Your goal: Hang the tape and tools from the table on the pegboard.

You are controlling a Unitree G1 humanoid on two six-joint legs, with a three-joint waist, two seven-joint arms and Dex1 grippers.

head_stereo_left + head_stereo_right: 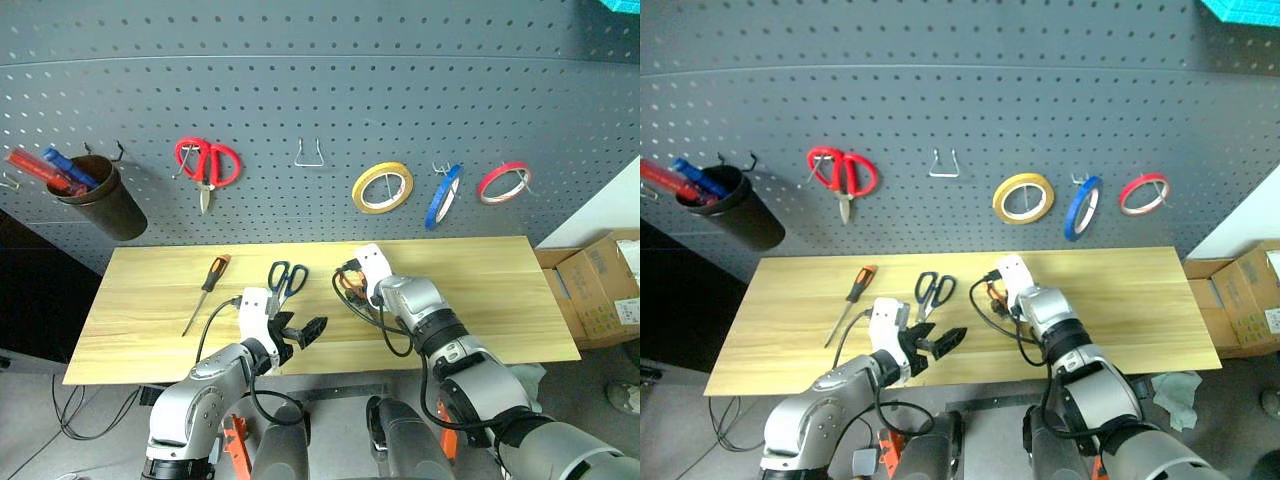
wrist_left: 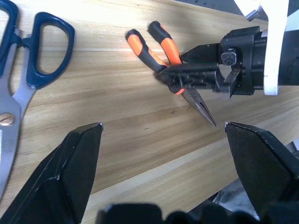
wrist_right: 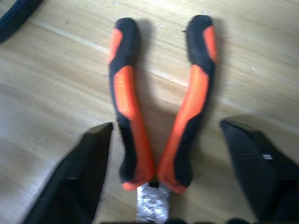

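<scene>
The right gripper is hanging over the pliers on the table, its two black fingers standing apart, one on either side of the orange-and-black handles near the pivot, not yet pinching them. From the left wrist view the fingers are reaching right down around the joint, with the pointed nose sticking out toward the table's front edge. The left gripper is hovering nearby over bare wood, fingers spread wide with nothing between them. The dark-blue scissors are lying just beside it, and the screwdriver is resting further off to the robot's left, both untouched. Up on the pegboard the blue tape is already hanging on its hook between the yellow tape roll and the red tape roll, so that part looks done. The step in hand, I'd say, is the pickup of the pliers. Next it is calling for a firm squeeze across both handles, a clean lift, and a carry up to a free hook, the empty one beside the red-handled scissors being a likely target.
</scene>
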